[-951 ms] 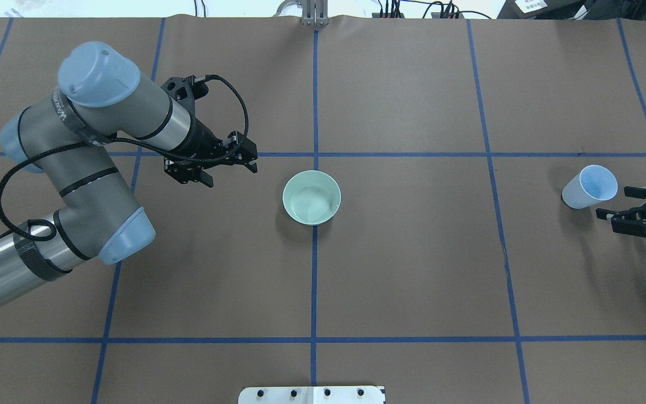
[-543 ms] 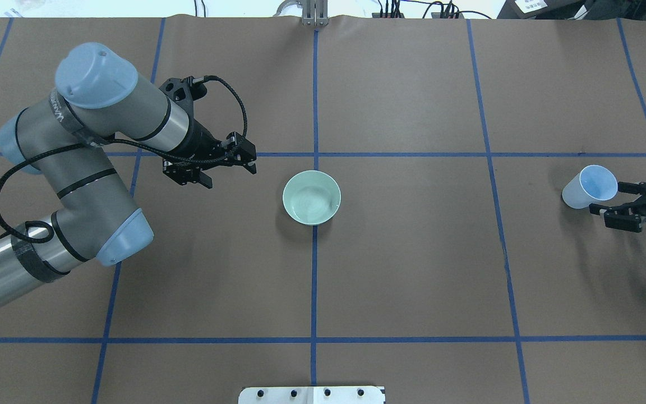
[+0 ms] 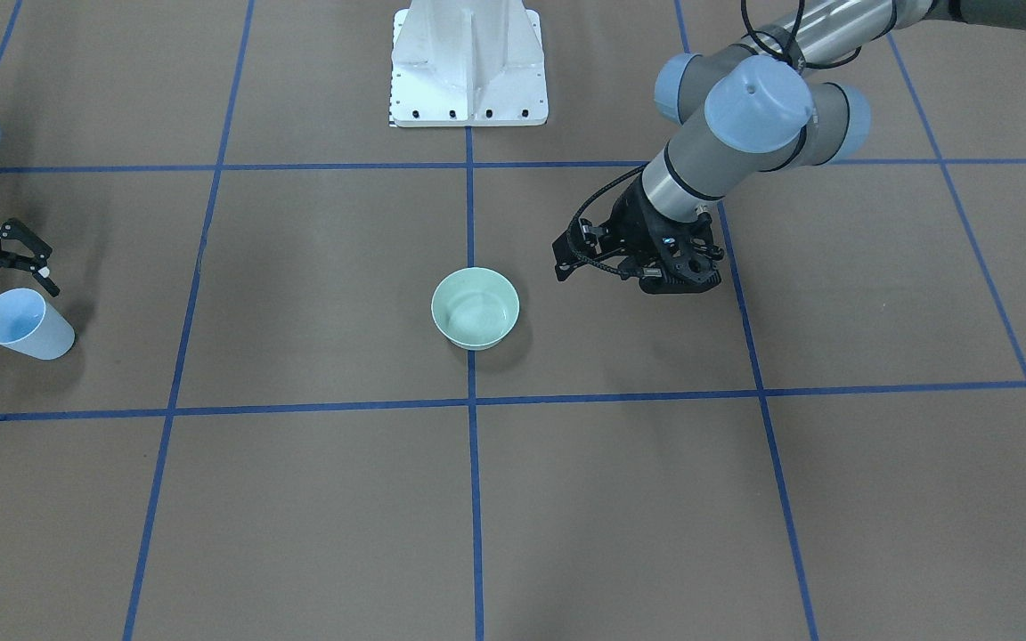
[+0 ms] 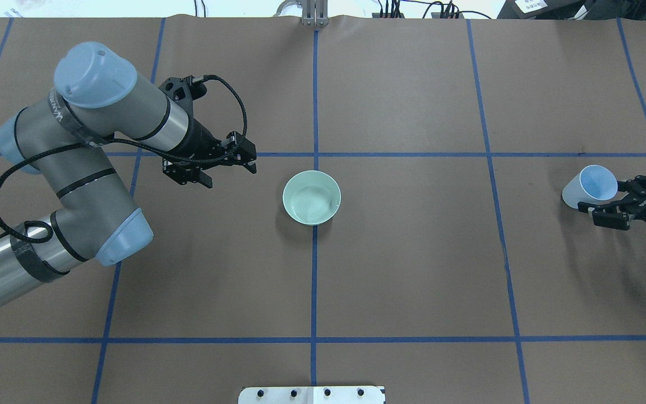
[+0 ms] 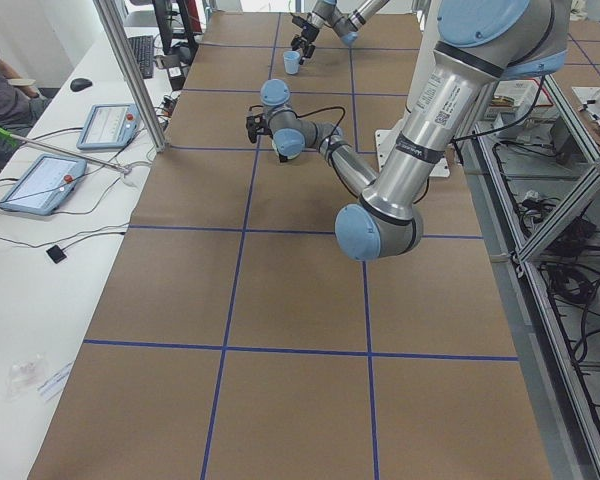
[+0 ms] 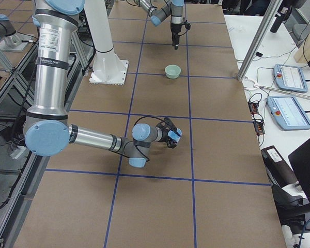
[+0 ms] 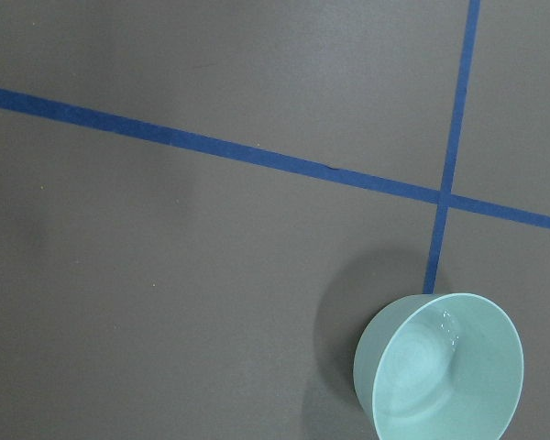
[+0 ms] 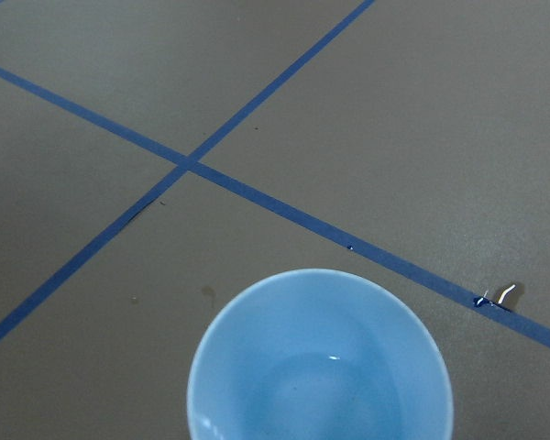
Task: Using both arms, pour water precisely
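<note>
Nearest the robot, the white base plate (image 4: 312, 394) is sitting at the edge of the table (image 4: 413, 269), which is brown paper w/ a blue tape grid. Further out, mid-table, the mint-green bowl (image 4: 312, 197) is standing upright on the centre tape line; whether it's holding water, can't tell. Roughly level w/ it, far over on the robot's right, the light-blue cup (image 4: 589, 188) is standing on the paper. The R gripper (image 4: 609, 196) is reaching in low off the R arm (image 6: 93, 138). Its jaws are spread wide, a finger on either side of the cup's upper part, not clamping. Whether the pads are touching the wall, can't tell. The R wrist cam is looking down into the cup's mouth. Slightly further out, on the bowl's left, the L gripper (image 4: 229, 174) is hanging off the bent L arm (image 4: 76, 168). It is wide open, gripping nothing, and clearly apart from the bowl. The L wrist cam is catching the bowl at lower right. At the far edge a grey bracket (image 4: 314, 17) is sitting on the centre line, w/ cables (image 4: 413, 8) trailing beside it.
</note>
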